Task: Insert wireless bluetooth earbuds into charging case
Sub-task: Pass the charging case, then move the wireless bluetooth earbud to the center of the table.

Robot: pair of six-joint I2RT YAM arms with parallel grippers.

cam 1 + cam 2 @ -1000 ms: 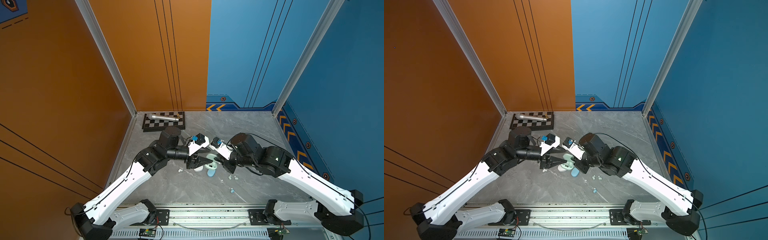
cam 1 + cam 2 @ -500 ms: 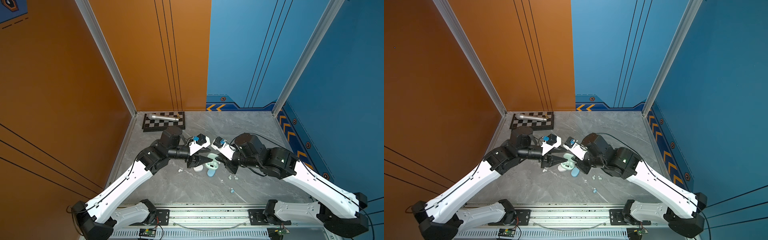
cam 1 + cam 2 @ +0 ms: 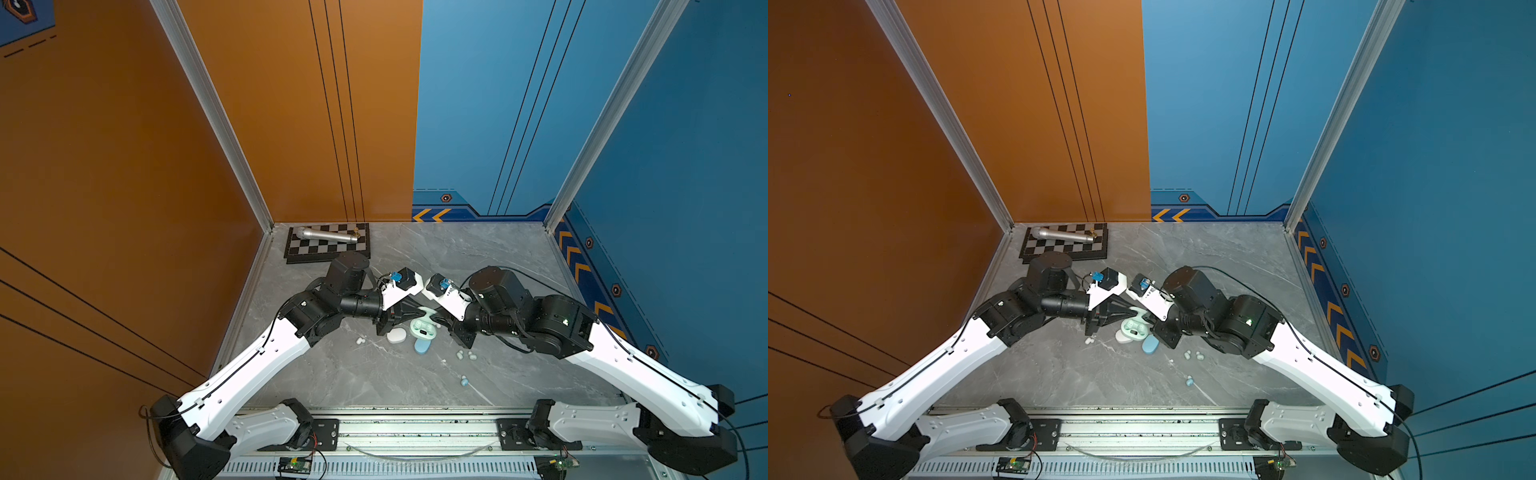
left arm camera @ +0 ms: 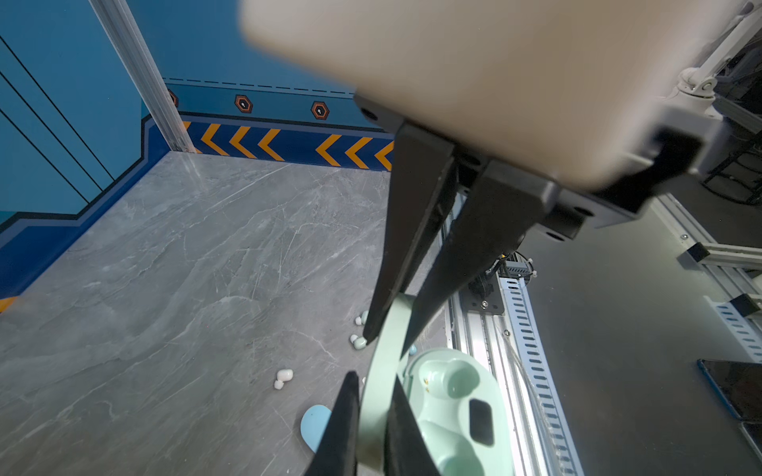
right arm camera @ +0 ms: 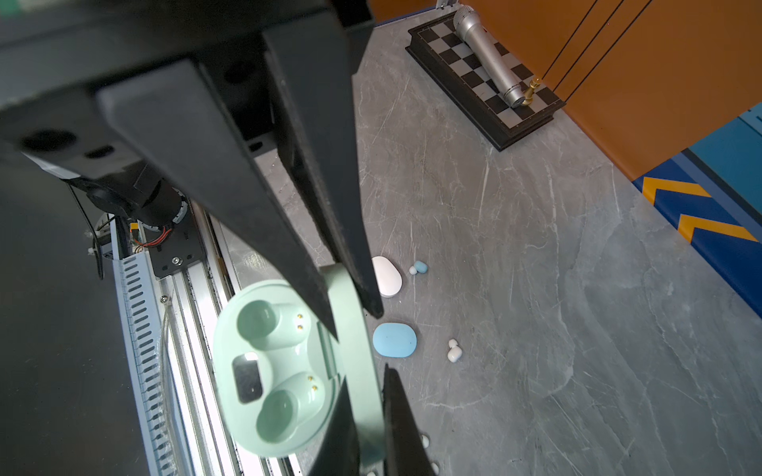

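A mint green charging case (image 3: 424, 328) (image 3: 1136, 330) is held open above the table's middle, its two wells (image 5: 272, 371) empty. My left gripper (image 4: 373, 377) is shut on the raised lid (image 4: 383, 362). From the opposite side my right gripper (image 5: 365, 375) is shut on the same lid (image 5: 358, 329). Loose earbuds lie on the table: a whitish one (image 3: 360, 340) left of the cases, a mint pair (image 3: 459, 354) to the right, a pale blue one (image 3: 464, 380) nearer the front.
A shut white case (image 3: 397, 335) and a shut pale blue case (image 3: 421, 345) lie below the mint one. A chessboard (image 3: 328, 245) carrying a silver microphone (image 3: 324, 235) sits at the back left corner. An aluminium rail (image 3: 415, 432) runs along the front edge.
My left gripper has closed onto the mint case's lid. The right arm has shifted slightly to the right while keeping its grip.
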